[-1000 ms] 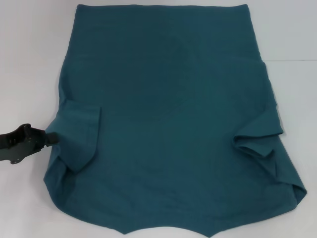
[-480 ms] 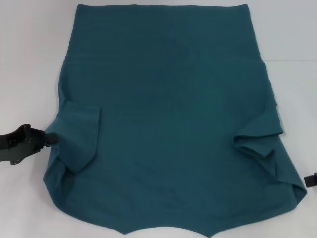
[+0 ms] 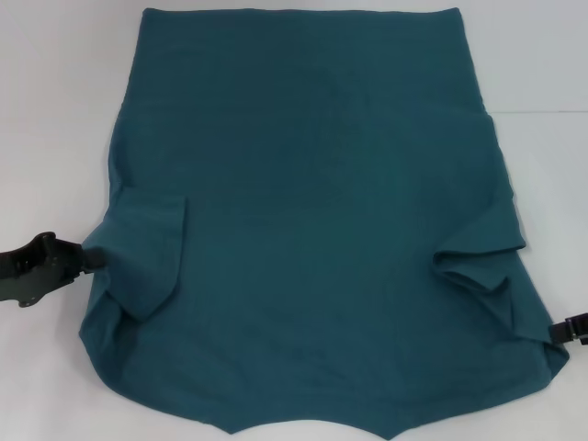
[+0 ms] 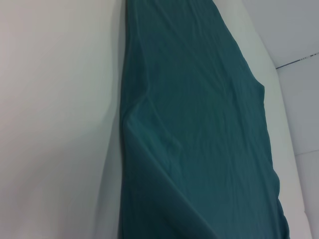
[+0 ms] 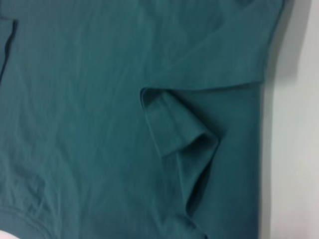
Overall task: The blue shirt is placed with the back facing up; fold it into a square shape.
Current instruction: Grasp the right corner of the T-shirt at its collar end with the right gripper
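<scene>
The blue shirt lies spread flat on the white table, plain side up, with both short sleeves folded inward over the body. My left gripper sits at the shirt's left edge beside the folded left sleeve. Its narrow tip is closed on the cloth, which draws to a point there. My right gripper pokes in at the right border, next to the shirt's near right corner. The right wrist view shows the folded right sleeve up close. In the left wrist view the shirt runs away along the table.
White table surface surrounds the shirt on the left, right and far sides. A seam line in the table runs off to the right. The shirt's near edge reaches the bottom of the head view.
My right gripper has come into view at the right border and moved left toward the shirt's near right corner. The left gripper and the shirt have stayed put.
</scene>
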### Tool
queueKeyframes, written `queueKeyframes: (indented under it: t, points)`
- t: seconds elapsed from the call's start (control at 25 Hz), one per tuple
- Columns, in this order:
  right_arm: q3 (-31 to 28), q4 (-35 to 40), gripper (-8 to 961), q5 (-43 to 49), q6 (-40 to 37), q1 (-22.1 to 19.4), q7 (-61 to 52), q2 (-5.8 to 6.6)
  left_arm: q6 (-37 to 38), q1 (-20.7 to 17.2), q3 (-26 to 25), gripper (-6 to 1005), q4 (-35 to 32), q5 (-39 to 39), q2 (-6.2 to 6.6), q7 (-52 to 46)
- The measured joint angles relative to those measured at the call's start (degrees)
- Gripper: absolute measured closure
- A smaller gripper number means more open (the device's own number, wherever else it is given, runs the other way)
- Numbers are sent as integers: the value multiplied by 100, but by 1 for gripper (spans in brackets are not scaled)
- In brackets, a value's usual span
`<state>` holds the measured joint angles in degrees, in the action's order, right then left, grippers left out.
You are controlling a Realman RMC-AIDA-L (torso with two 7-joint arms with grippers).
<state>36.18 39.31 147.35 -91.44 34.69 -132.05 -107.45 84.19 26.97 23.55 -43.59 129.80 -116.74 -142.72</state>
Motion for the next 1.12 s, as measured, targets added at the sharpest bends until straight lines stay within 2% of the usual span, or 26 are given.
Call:
queueKeyframes:
  t: [0.2,0.48,1.12]
  points:
    - [49,-15,257,4,24,52,40,-18,0,-9,-7,997,0,2,1,-10]
    - [358,-21,257,13,269,74,-4,-108,0,-11,-9,997,0,-5,2,-15]
    - [540,-138,256,21,288,355,-79,-289,-17,-25,-8,996,0,-20,3,-36]
